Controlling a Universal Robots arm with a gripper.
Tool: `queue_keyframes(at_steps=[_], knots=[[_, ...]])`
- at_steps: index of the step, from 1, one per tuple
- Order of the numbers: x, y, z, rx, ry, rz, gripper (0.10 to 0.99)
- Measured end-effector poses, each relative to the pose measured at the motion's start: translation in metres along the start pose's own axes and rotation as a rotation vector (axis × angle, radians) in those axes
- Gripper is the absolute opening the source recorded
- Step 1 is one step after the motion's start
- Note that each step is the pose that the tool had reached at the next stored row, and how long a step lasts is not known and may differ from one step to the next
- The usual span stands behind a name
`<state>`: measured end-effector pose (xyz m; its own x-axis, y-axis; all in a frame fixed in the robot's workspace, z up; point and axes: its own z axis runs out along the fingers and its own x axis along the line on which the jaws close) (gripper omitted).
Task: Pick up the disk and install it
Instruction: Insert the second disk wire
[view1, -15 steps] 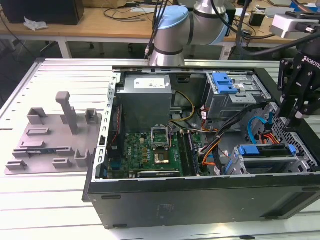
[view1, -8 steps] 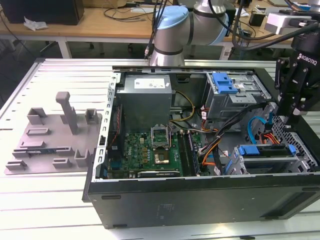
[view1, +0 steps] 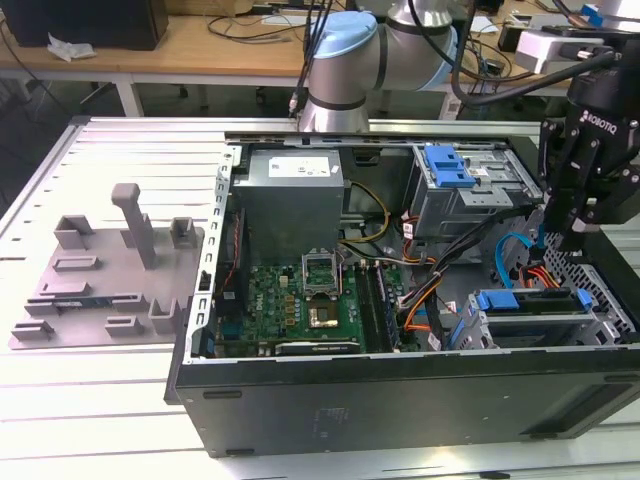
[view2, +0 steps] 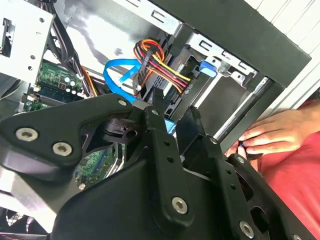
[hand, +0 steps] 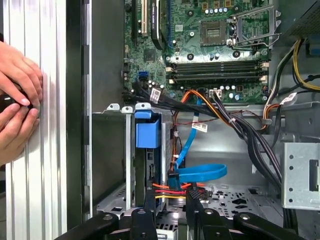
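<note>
The disk (view1: 527, 299) sits on edge inside the metal drive cage (view1: 600, 330) at the case's front corner, on the exterior view's right. Its bright blue frame (hand: 148, 133) shows at the top of the slot. My gripper (view1: 568, 240) hangs just above the cage, beside the disk's cable end. In the first wrist view my gripper (hand: 171, 202) has its fingers (hand: 150, 201) apart, with nothing clamped. The orange and red power wires (hand: 172, 189) and a blue data cable (hand: 200, 174) lie just beyond them. The second wrist view has the gripper (view2: 174, 119) over the same wires (view2: 162, 62).
The open computer case (view1: 400, 400) lies on a slotted white table, motherboard (view1: 320, 300) and power supply (view1: 295, 195) exposed. A second cage with a blue tab (view1: 450, 166) stands further back. A grey fixture plate (view1: 105, 270) lies on the exterior view's left. A person's hands (hand: 17, 100) rest beside the case.
</note>
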<state>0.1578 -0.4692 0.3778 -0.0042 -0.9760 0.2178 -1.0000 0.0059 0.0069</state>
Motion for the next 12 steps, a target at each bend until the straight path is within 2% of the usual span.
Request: queue_keyframes(at_steps=[4, 8, 12], knots=[[-0.0007, 0.0012, 0.0015, -0.001, 0.0030, 0.000, 0.380], [-0.0011, 0.0013, 0.0027, -0.008, 0.0107, -0.002, 0.380], [-0.0019, 0.0017, 0.0059, -0.009, 0.0127, -0.002, 0.380]])
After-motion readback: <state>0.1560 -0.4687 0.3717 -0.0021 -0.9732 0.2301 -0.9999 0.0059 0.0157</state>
